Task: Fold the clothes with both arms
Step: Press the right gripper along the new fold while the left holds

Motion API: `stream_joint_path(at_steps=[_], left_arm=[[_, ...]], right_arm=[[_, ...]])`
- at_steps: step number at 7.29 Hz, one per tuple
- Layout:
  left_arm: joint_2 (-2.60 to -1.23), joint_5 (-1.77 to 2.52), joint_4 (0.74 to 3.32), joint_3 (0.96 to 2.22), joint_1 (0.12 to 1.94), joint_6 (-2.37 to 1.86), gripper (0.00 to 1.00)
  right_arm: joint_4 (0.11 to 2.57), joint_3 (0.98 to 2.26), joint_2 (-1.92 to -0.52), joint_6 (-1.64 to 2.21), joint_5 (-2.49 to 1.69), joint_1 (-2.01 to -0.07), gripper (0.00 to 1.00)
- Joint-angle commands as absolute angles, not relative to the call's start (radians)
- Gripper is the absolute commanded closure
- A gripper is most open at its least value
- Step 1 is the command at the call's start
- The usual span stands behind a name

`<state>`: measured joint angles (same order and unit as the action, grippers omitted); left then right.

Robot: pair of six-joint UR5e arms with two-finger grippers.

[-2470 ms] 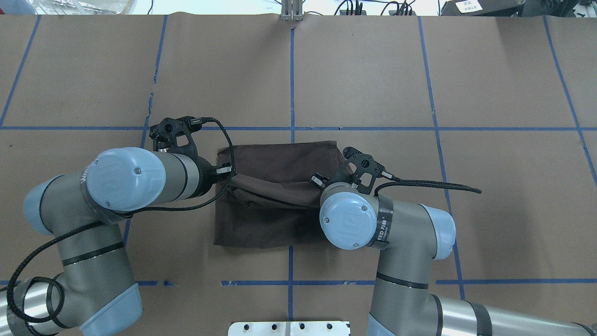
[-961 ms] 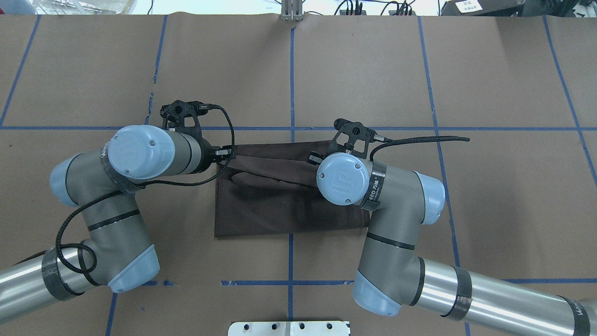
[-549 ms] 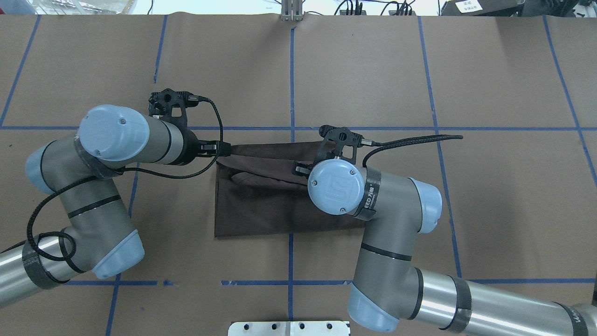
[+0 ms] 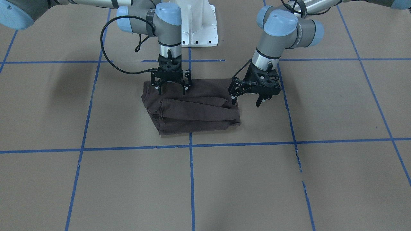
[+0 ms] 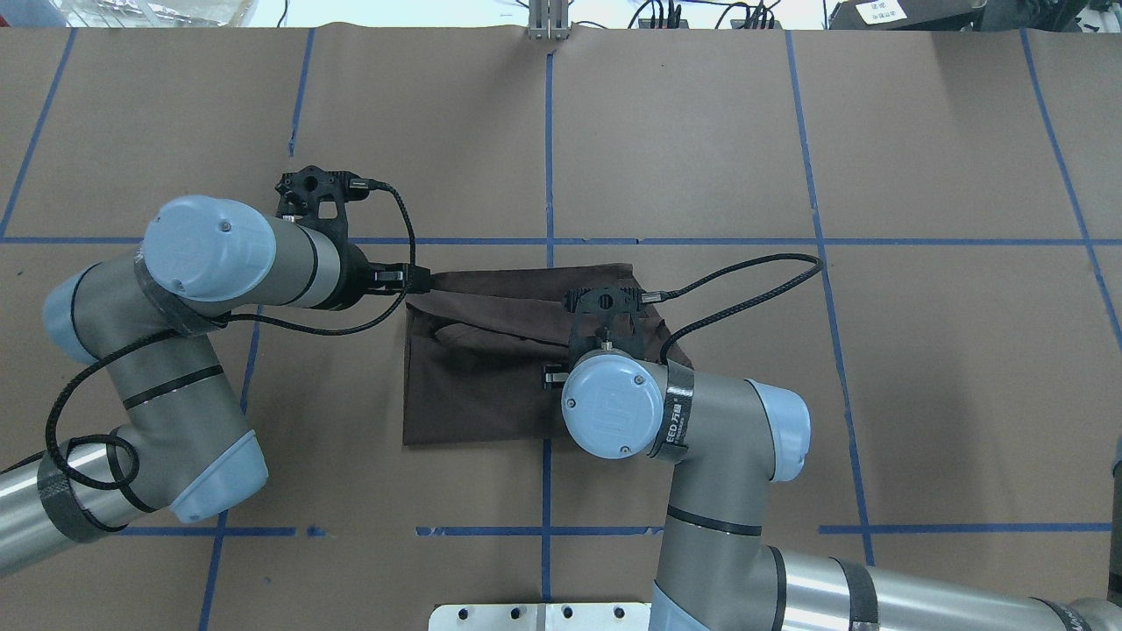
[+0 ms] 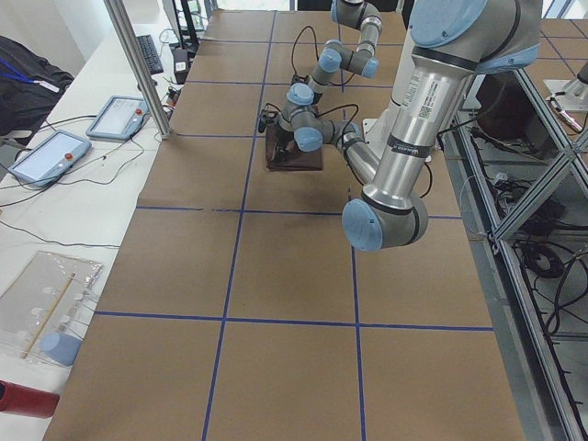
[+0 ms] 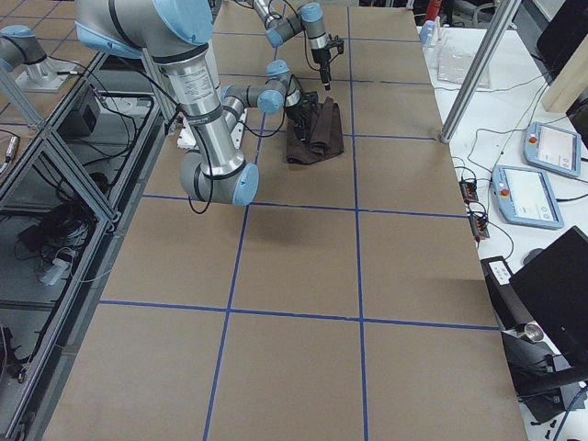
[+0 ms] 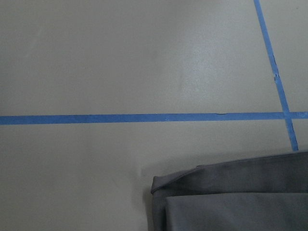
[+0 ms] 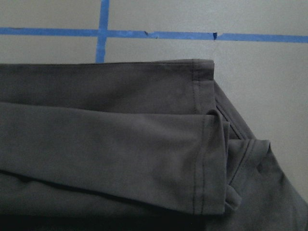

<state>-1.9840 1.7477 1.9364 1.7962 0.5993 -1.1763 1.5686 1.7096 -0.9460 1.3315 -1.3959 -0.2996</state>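
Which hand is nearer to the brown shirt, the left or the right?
Right. The right hand hangs open directly above the shirt; the left hand, also open, is at the shirt's corner, mostly over the table.

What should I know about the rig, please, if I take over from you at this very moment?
Left gripper: open and empty, at the edge of the T-shirt on the robot's left, one finger over the cloth and the other over the table.
Right gripper: open and empty, hovering above the T-shirt's right part.
T-shirt: flat on the table, folded into a layered rectangle.
Done: the T-shirt is folded over itself, and neither gripper holds it.
Left: probably tidying the uneven layers or one more fold, then withdrawing both arms.
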Motion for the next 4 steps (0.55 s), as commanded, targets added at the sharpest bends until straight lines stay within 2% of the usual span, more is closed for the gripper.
stream_joint_path(at_steps=[1, 4], left_arm=[[-1.983, 1.747, 1.937, 1.796, 0.6, -1.178, 0.0], [-1.983, 1.747, 1.936, 1.796, 0.6, -1.18, 0.0]], right_arm=[[1.588, 1.704, -0.946, 1.263, -1.399, -0.295, 0.0], [1.588, 1.68, -0.94, 1.259, -1.396, -0.305, 0.0]])
